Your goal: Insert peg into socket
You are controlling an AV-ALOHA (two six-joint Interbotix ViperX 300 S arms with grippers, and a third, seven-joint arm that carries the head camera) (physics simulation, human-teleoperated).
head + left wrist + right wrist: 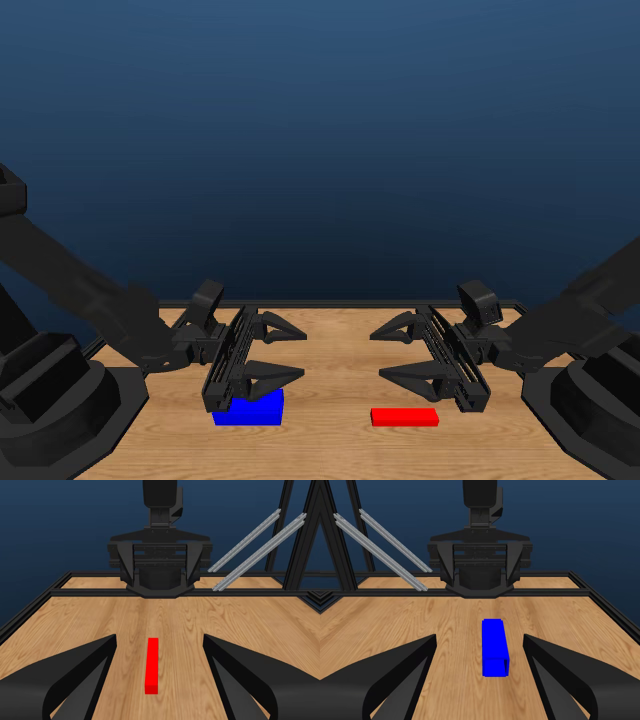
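The peg (405,417), a thin red bar, lies flat on the wooden table below my right gripper (377,355). It also shows in the left wrist view as the peg (152,665), lying lengthwise between that view's jaws and farther out. The socket (252,410), a thicker blue block, rests under my left gripper (301,355), which covers part of it. In the right wrist view the socket (495,647) is in full sight. Both grippers hover above the table, open and empty, facing each other across a gap.
A black frame rail (65,575) runs round the table's edge. Two silver bars (385,550) lean beyond the rail. The arm bases (45,400) stand at both sides of the table. Bare wood (340,340) lies between the two grippers.
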